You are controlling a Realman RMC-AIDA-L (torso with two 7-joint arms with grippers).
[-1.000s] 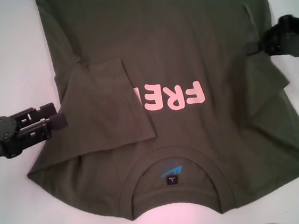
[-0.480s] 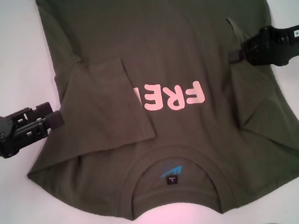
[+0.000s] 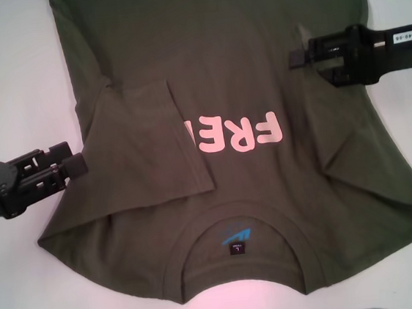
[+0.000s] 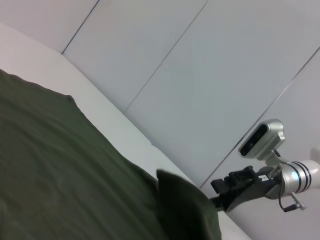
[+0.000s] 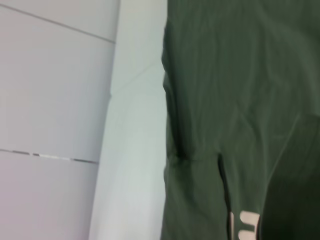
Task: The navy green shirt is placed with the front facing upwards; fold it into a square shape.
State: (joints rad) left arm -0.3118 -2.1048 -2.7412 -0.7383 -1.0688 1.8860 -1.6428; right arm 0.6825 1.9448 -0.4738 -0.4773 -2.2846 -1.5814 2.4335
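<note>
Olive-green cotton T-shirt with pink block letters (image 3: 237, 133) lies front up on my white counter (image 3: 7, 87), left sleeve already folded in. My right claw (image 3: 297, 57) is letting go of the right side's cloth; I've carried it inward. My left claw (image 3: 82, 166) waits at the left edge, its state unclear. Nothing obstructs.

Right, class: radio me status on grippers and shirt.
Right gripper letting go of right sleeve edge. Left gripper at shirt's left edge, grip unclear. Left sleeve already folded in. Nothing obstructing.
</note>
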